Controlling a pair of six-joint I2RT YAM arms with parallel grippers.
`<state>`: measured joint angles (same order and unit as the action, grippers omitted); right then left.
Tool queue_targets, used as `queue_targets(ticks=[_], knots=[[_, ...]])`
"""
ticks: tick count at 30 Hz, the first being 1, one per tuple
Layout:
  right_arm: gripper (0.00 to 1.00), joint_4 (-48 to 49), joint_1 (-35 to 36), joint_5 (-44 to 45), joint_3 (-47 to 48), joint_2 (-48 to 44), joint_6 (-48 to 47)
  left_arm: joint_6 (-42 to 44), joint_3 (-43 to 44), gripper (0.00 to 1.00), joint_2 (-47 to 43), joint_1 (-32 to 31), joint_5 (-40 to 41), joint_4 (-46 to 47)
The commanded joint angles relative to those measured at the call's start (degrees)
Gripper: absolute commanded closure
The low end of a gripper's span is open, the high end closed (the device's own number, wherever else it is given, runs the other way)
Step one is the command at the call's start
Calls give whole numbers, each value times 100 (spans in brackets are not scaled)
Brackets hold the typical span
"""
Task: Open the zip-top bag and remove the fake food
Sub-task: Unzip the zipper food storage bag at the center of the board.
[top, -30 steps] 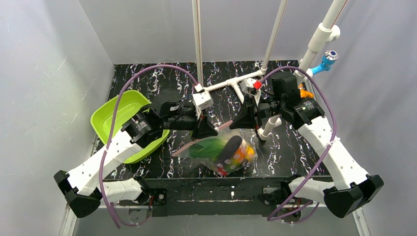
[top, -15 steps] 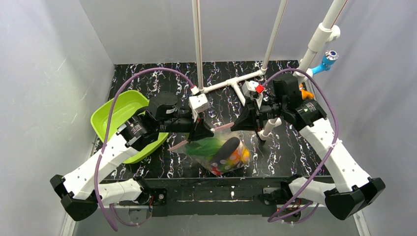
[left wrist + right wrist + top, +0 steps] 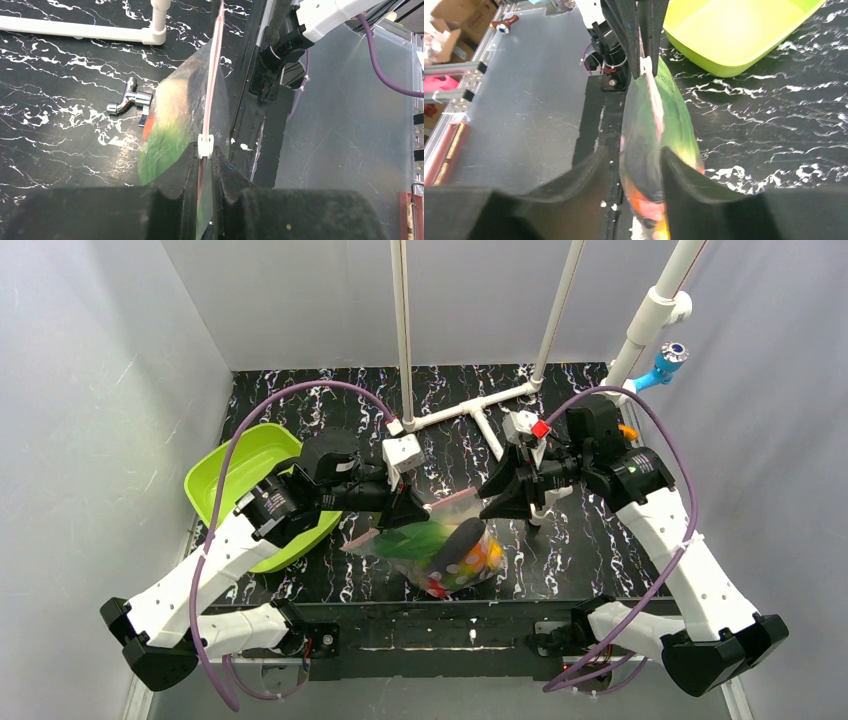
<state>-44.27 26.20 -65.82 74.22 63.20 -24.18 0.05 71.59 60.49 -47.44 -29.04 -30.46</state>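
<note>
Compared with a second ago, the jaws of the right gripper [image 3: 634,152] have been parted: the pinch on the zip-top bag [image 3: 440,545] has been given up, and the bag's end now lies between the two spread fingers. The bag has also been drawn slightly toward the left arm. The bag is clear and crinkled, and its pinkish zip strip [image 3: 213,75] runs edge-up from the left jaws toward the right ones. The fake food [image 3: 418,540] is seen inside as green, dark and orange shapes. The left gripper [image 3: 205,150] is closed on the strip, with the white slider [image 3: 205,144] at its fingertips. Both arms are reached inward and face each other, with the bag between them.
</note>
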Motion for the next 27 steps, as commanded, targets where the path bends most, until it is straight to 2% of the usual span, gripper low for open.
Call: queue_targets(ticks=[1, 4, 8, 11, 15, 19, 26, 27], knots=[[40, -387, -53, -256, 198, -107, -441, 39, 91, 100, 110, 33, -395, 22], [23, -592, 0, -167, 493, 33, -585, -193, 133, 100, 261, 31, -604, 197], [10, -650, 195, 58, 714, 240, -569, -354, 183, 100, 452, 24, -852, 422], [9, -554, 334, 231, 715, 375, -486, -420, 184, 100, 505, 9, -913, 536], [14, -495, 509, 441, 656, 465, -469, -473, 147, 100, 508, -2, -898, 634], [27, -404, 570, 622, 578, 456, -438, -497, 121, 100, 525, -2, -902, 689], [93, -365, 580, 608, 578, 410, -408, -506, 89, 100, 490, -2, -822, 686], [99, -366, 580, 598, 577, 395, -407, -500, 83, 100, 465, -2, -804, 671]])
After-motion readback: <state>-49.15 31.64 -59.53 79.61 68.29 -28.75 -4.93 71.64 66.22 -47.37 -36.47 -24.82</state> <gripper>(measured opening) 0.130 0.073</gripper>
